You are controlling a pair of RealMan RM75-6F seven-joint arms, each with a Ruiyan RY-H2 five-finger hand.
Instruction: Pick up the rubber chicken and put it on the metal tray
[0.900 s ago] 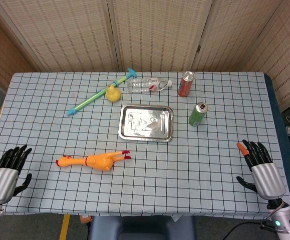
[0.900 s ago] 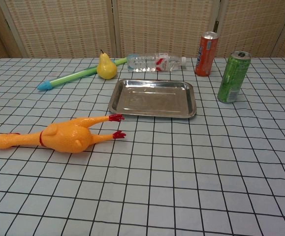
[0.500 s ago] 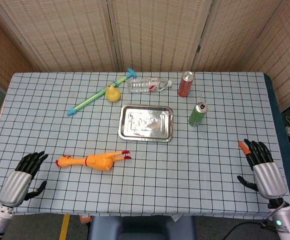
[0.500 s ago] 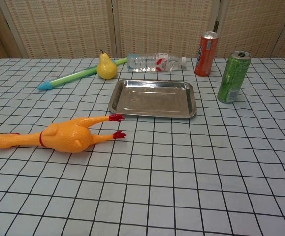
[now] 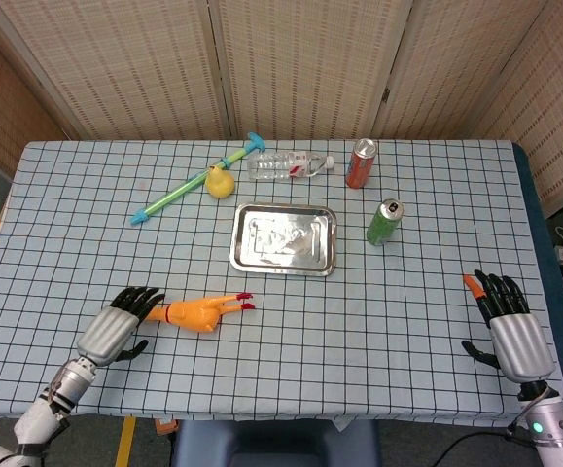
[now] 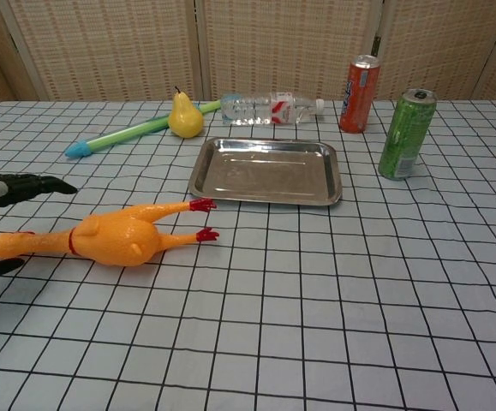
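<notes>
The orange rubber chicken [image 5: 198,312] [image 6: 110,238] lies on its side on the checked cloth, red feet toward the metal tray [image 5: 284,239] [image 6: 267,171]. My left hand [image 5: 118,327] [image 6: 8,190] hovers over the chicken's head end with fingers spread, holding nothing; in the head view its fingers cover the chicken's head. My right hand [image 5: 507,326] hovers open over the table's front right, far from both, and shows only in the head view. The tray holds nothing.
Behind the tray lie a yellow pear [image 5: 220,183] [image 6: 185,116], a green and blue stick toy [image 5: 189,190] [image 6: 128,134] and a water bottle [image 5: 289,165] [image 6: 271,108]. An orange can [image 5: 360,163] [image 6: 358,82] and a green can [image 5: 383,222] [image 6: 406,133] stand right of the tray.
My left hand has moved right from the table's front left corner to the chicken's head end, and now enters the chest view. Chicken, tray and right hand are where they were.
</notes>
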